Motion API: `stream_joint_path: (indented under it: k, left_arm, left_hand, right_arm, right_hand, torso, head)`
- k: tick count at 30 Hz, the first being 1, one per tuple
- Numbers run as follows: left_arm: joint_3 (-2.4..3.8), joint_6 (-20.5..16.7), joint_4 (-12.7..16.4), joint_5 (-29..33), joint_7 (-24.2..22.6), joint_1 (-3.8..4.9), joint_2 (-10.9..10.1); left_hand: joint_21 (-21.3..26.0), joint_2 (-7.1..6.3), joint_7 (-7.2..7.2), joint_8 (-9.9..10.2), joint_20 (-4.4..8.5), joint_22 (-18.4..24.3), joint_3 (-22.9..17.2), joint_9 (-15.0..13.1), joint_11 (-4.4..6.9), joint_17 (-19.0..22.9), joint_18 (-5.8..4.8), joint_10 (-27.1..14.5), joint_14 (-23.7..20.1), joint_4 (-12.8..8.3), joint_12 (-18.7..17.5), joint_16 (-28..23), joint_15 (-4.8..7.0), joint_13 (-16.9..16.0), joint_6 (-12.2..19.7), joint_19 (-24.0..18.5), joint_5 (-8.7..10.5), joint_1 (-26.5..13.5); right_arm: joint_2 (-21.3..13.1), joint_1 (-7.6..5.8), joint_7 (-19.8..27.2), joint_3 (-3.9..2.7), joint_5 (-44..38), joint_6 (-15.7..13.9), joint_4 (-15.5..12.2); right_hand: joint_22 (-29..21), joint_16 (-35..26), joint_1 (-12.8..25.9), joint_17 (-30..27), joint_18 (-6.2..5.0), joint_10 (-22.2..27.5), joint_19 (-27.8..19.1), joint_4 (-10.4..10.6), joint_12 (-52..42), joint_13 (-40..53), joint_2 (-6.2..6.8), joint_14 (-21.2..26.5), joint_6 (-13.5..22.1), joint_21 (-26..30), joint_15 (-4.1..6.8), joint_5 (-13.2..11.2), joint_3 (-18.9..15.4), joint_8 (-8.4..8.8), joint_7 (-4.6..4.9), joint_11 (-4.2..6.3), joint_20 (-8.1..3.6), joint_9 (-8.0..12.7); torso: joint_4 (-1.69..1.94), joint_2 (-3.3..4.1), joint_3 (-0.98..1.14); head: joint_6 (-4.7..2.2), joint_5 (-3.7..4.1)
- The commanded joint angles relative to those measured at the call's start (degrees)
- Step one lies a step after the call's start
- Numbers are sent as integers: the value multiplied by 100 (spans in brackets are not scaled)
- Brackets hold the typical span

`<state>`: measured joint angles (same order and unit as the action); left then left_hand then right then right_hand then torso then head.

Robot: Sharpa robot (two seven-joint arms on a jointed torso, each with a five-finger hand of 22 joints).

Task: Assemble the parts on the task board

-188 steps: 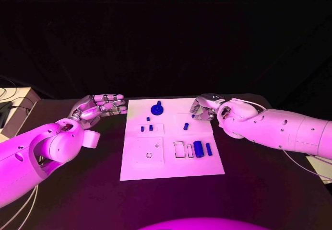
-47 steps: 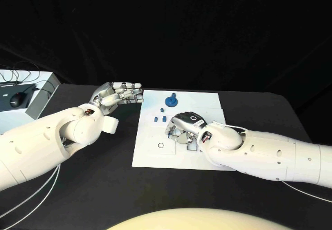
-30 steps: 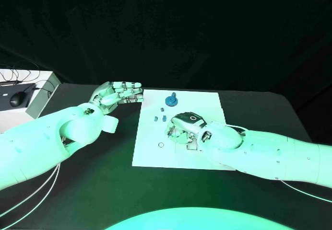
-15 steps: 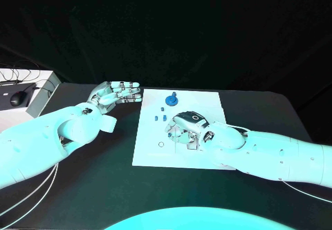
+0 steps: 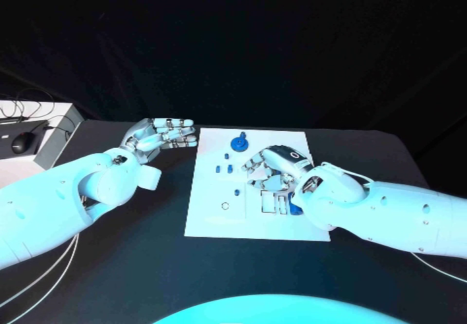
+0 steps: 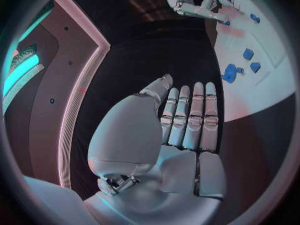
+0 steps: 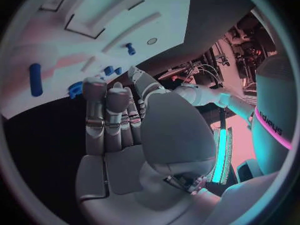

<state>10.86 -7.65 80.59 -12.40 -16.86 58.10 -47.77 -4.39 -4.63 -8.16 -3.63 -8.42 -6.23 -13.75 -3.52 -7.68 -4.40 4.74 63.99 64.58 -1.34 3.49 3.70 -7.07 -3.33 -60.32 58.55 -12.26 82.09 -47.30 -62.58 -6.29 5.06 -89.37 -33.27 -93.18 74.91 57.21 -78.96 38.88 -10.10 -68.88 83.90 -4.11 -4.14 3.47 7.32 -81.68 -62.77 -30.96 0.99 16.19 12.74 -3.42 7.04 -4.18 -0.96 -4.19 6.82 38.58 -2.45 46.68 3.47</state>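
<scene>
I see white task board [image 5: 219,219] at frame centre on black counter [image 5: 136,270], blue parts [image 5: 239,143] along its upper half, my right hand [image 5: 275,167] over board centre, grasp I cannot tell, my left hand [image 5: 158,137] upper left of board, fingers apart, holding nothing

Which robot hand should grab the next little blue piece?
Probably the right hand. It hovers over the task board, right by the blue parts. The left hand hangs off the board's edge over the black table, holding nothing.
</scene>
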Motion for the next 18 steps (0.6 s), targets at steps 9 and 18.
stream_joint_path:
  k: [9, 18]
  left_arm:
    - [5, 174, 40, 49, -120, -29, -7]
    - [5, 174, 34, 55, -121, -43, 6]
  left_hand:
    - [18, 3, 29, 4, -27, 27, 28, -3, 27, -2, -6, 84, 2, 8, -9, -18, 29, -2, -37, -6, 17, 6]
    - [17, -1, 23, 4, -25, 39, 21, -3, 26, 0, -8, 82, 1, 11, -10, -18, 28, -2, -38, -3, 17, 7]
  right_arm:
    - [-554, -517, 252, -50, 772, 951, 291]
    - [-517, -576, 119, -42, 46, 1490, 598]
  right_hand:
    - [277, 134, 130, 64, 8, 328, 309, 49, 33, 6, 25, 33, 165, -297, -32, 231, -735, -17, 38, -97, -56, 7]
    - [274, 189, -222, 35, -87, 931, 310, 530, 27, -4, 227, 59, 472, -264, -129, 60, -1147, -13, -25, -223, 49, 32]
  torso:
    - [-1, -12, -7]
    - [15, -2, -2]
  head:
    - [-63, 120]
    - [-72, 118]
